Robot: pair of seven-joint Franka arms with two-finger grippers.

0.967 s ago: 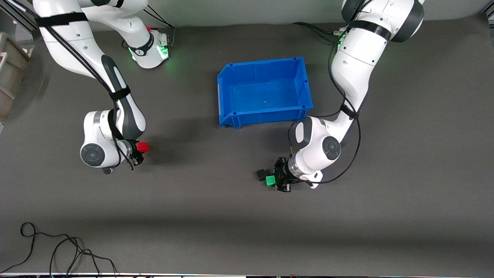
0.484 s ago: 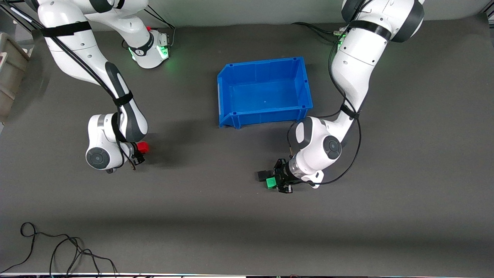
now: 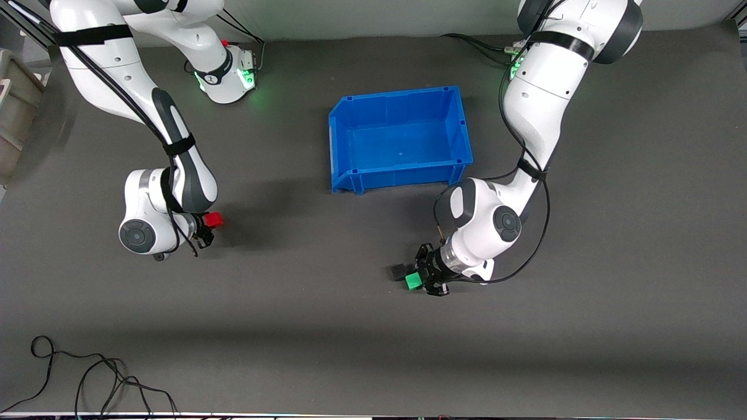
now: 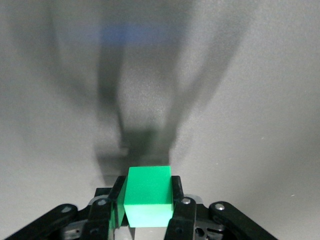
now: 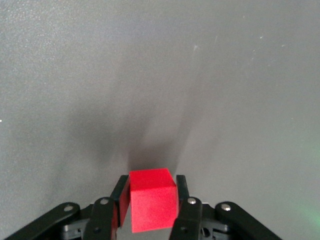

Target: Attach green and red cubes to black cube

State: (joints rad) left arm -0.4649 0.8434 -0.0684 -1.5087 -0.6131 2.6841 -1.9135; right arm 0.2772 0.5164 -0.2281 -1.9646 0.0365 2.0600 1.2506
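Observation:
My left gripper is shut on the bright green cube, which fills the gap between its fingers in the left wrist view. The small black cube is attached to the green cube and held up with it, off the table; it does not show in the left wrist view. My right gripper is shut on the bright red cube and holds it above the table toward the right arm's end; the red cube also shows in the right wrist view.
An empty blue bin stands in the table's middle, farther from the front camera than both grippers. A loose black cable lies near the front edge toward the right arm's end. A beige container sits at that end's edge.
My left gripper has shifted the green cube slightly toward the front camera, along with the attached black cube. My right gripper with the red cube has barely shifted.

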